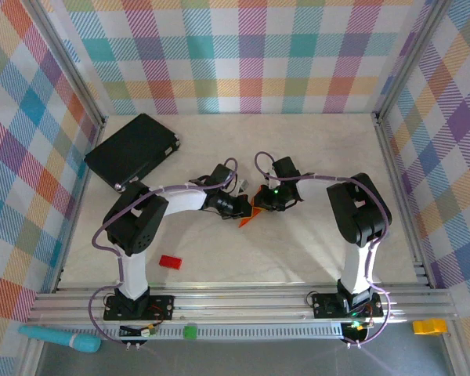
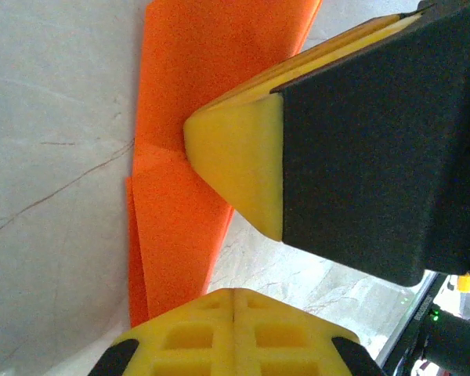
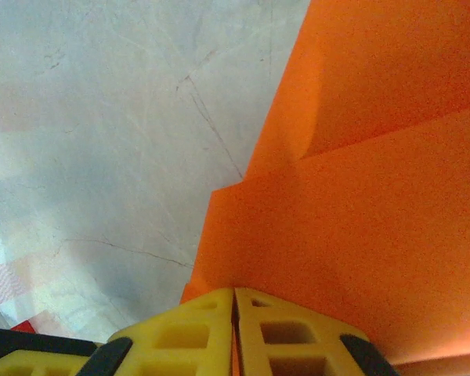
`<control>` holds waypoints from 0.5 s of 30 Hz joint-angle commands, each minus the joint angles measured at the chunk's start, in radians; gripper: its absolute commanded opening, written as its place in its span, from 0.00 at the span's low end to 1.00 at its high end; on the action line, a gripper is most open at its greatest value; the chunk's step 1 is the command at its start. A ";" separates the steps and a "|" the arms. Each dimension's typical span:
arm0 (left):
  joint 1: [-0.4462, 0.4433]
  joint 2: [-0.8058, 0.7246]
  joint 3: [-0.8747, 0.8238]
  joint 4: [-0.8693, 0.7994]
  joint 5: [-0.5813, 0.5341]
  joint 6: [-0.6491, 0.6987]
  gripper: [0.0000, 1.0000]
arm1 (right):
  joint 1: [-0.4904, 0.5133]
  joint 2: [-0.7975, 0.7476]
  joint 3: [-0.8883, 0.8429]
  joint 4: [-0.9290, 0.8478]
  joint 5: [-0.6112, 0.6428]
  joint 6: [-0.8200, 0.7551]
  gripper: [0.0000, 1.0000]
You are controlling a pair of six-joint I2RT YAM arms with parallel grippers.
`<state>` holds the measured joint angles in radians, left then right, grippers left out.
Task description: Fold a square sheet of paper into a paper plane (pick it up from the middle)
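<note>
Where the two arms stood tip to tip at the middle of the table (image 1: 313, 157), we found the orange sheet (image 1: 249, 216) folded between them. It was creased into a narrow, angled strip whose long axis ran straight ahead of the left gripper (image 2: 233, 304). Both arms were equally near. The left jaws were fully closed at the strip's near end, where we could not confirm a pinch, while the right gripper (image 3: 235, 301), reaching from the opposite side, had its jaws pressed together and apparently nipped a layered edge.
</note>
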<state>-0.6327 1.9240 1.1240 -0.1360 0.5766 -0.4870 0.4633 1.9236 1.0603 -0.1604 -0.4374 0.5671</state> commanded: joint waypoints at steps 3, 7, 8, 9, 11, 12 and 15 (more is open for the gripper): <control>-0.005 0.037 0.050 -0.076 -0.004 0.048 0.04 | 0.001 0.070 -0.031 -0.074 0.045 -0.010 0.10; -0.009 0.054 0.066 -0.090 -0.006 0.057 0.04 | 0.000 0.071 -0.031 -0.074 0.043 -0.011 0.10; -0.008 0.057 0.069 -0.095 -0.009 0.059 0.04 | 0.000 0.071 -0.031 -0.073 0.043 -0.011 0.10; -0.009 0.061 0.071 -0.099 -0.010 0.061 0.04 | 0.001 0.071 -0.031 -0.073 0.043 -0.010 0.10; -0.011 0.067 0.071 -0.109 -0.011 0.068 0.03 | 0.001 0.070 -0.031 -0.074 0.040 -0.009 0.10; -0.012 0.067 0.071 -0.118 -0.014 0.074 0.03 | 0.000 0.071 -0.031 -0.074 0.040 -0.009 0.10; -0.012 0.071 0.068 -0.133 -0.032 0.090 0.03 | 0.001 0.072 -0.031 -0.074 0.041 -0.009 0.10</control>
<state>-0.6346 1.9781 1.1774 -0.2131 0.5671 -0.4301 0.4629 1.9301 1.0603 -0.1497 -0.4545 0.5671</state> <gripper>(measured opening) 0.044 0.101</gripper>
